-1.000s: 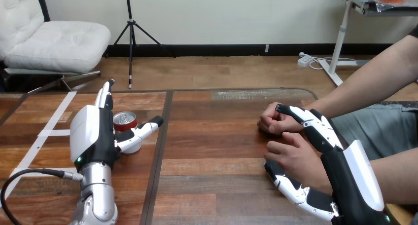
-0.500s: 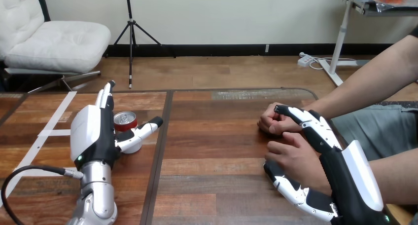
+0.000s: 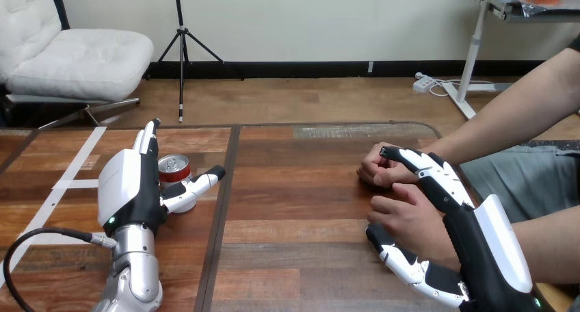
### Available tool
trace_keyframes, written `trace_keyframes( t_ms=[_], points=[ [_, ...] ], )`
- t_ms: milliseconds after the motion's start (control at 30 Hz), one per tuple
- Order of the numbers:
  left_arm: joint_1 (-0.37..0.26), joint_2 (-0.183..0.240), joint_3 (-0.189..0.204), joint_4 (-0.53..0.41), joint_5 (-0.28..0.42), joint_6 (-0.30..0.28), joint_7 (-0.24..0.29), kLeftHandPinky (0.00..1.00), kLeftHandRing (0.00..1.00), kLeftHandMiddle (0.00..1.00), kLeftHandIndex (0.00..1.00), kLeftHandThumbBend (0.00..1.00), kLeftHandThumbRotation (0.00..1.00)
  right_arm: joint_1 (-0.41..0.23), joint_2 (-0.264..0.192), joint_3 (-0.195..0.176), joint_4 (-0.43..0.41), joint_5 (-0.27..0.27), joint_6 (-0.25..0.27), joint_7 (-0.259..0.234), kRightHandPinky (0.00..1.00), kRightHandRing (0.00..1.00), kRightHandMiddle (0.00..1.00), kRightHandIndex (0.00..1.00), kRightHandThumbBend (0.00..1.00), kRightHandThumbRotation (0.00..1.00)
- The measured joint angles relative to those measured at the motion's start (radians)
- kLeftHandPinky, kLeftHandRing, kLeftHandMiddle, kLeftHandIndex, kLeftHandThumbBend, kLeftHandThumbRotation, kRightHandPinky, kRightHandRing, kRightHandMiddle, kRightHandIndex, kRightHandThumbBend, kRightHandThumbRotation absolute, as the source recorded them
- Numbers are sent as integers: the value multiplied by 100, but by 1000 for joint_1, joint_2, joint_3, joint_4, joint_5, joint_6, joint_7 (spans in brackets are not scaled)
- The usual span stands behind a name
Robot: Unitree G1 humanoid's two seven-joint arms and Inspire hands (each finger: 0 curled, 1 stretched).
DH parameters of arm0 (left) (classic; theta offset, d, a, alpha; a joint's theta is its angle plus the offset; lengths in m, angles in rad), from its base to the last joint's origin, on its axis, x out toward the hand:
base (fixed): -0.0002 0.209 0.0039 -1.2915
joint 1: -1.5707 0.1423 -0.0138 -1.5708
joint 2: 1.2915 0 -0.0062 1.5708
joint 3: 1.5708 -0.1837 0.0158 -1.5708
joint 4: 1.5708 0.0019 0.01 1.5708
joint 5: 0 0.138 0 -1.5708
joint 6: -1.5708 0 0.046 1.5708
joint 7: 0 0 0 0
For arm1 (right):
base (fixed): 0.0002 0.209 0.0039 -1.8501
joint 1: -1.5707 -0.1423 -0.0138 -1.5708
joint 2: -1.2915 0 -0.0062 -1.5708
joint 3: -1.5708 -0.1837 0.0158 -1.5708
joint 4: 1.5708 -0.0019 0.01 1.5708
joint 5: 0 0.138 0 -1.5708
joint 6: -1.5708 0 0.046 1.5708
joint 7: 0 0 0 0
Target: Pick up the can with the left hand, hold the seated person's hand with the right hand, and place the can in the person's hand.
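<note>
We see the can waiting in one robot hand and the other open by the person's hands.
Our left hand is spread, fingers straight, with the can upright on the table between fingers and thumb. Our right hand is open by the person's nearer hand, not clasping it; the fingertips reach the person's farther fist.

The counter is wood planks with a slight sheen, the can has a shiny metal top, left hand has a glossy plastic shell.
</note>
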Motion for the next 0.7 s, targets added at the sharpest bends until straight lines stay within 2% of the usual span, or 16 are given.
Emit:
trace_keyframes(
  t_ms=[700],
  points=[
    [-41,0,-10,58,-3,13,-1,81,90,96,96,91,57,0,-28,0,0,-1,7,4,100,95,90,87,42,41]
  ],
)
